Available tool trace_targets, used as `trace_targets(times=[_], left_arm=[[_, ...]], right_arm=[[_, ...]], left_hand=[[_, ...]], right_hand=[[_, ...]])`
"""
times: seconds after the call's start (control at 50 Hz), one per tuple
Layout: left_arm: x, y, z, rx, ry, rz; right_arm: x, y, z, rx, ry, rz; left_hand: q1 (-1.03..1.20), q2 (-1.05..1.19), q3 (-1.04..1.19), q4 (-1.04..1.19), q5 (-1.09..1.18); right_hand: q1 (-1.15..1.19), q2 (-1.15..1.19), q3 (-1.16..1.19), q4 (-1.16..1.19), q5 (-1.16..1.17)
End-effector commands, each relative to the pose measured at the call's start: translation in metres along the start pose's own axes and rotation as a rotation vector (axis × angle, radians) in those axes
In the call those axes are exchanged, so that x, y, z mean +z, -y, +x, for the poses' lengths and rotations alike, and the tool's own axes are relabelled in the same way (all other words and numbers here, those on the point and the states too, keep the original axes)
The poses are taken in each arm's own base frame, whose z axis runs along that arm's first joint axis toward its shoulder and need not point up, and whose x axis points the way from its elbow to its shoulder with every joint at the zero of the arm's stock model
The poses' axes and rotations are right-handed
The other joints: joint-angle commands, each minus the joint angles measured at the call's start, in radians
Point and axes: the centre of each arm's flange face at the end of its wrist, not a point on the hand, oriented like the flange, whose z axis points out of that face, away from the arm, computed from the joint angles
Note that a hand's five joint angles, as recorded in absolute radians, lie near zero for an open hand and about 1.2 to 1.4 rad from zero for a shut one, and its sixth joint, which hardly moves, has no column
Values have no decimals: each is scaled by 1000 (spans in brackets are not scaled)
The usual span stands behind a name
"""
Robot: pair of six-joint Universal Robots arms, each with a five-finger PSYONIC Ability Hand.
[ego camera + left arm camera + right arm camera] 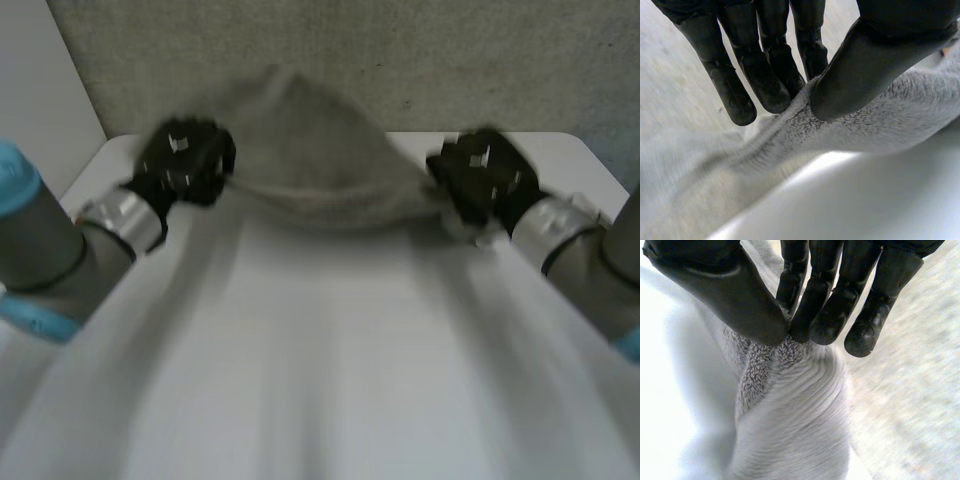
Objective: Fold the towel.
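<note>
A grey towel point(310, 150) is stretched between both hands above the far part of the white table point(320, 360), sagging in the middle. My left hand point(185, 160) pinches its left end; in the left wrist view the thumb point(860, 70) presses the towel's hem point(840, 130) against the fingers point(770, 80). My right hand point(485, 185) pinches the right end; in the right wrist view the thumb point(735, 300) and fingers point(825, 315) meet on a bunched corner of the towel point(790, 410).
The table's far edge and rounded corners point(560, 140) lie just beyond the hands. A grey wall stands beyond the table. Both forearms point(60, 250) reach in along the table's sides.
</note>
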Motion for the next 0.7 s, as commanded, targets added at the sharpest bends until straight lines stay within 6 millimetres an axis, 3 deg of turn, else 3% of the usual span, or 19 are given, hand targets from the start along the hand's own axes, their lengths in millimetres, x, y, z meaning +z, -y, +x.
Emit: trace_targets(times=[0.02,0.14,0.24,0.26,0.42,0.54,0.7], left_arm=[[-11,-48,10,47,-14,-72],[-11,-69,13,29,-20,-117],[-11,-83,16,19,-27,-145],[-11,-87,16,17,-28,-151],[-7,-106,13,14,12,-179],[-2,-111,3,25,92,-190],[1,-110,-2,72,132,-192]], right_arm=[[-26,-37,-34,-2,74,-137],[-30,-47,-33,19,62,-164],[-31,-43,-26,78,34,-156],[-31,-42,-22,104,21,-152],[-31,-47,-11,187,-18,-163],[-30,-52,5,190,-63,-174],[-30,-58,19,191,-101,-187]], left_hand=[[122,65,65,40,91],[122,65,65,40,91],[122,65,65,40,91],[-55,-112,-112,-137,-86],[-359,-416,-416,-441,-390],[-488,-545,-544,-569,-518],[-486,-542,-542,-567,-516]], right_hand=[[110,70,69,62,65],[110,70,69,62,65],[110,70,69,62,65],[110,70,69,62,65],[110,70,69,62,65],[110,70,69,62,65],[110,70,69,62,65]])
